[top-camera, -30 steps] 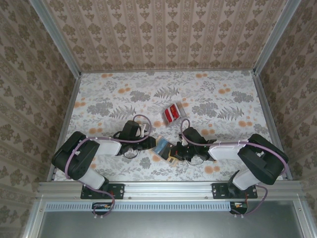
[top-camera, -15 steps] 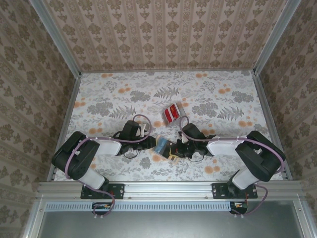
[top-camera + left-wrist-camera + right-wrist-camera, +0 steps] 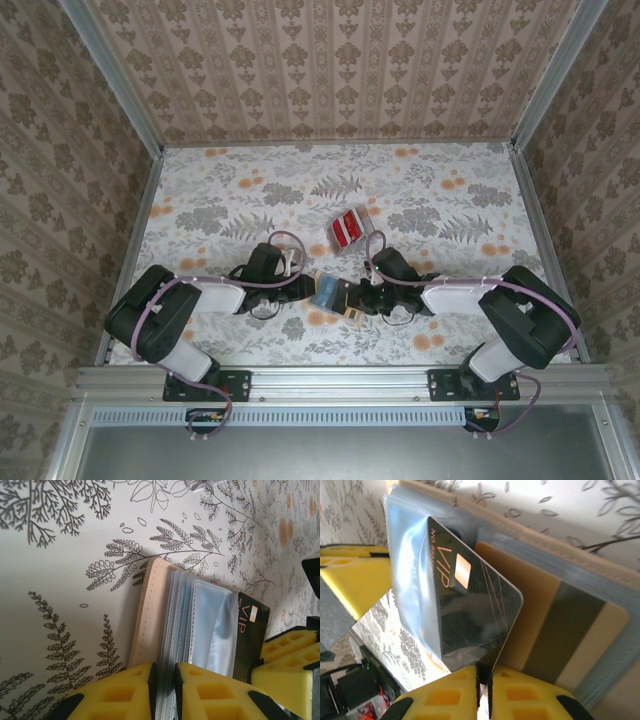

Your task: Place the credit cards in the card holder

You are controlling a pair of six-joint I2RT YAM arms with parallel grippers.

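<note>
Tan card holder (image 3: 148,615) w/ clear sleeves (image 3: 207,625); black VIP card (image 3: 470,620) half in

The right gripper (image 3: 357,297) is edging up in the frame's lower middle, nudging closer against the card holder (image 3: 326,292), its jaws perhaps easing slightly on the black VIP card (image 3: 470,610).

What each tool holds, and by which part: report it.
Left tool clamps the tan leather-like card holder by its clear plastic sleeves; right tool pinches the glossy black VIP card by one corner.
</note>
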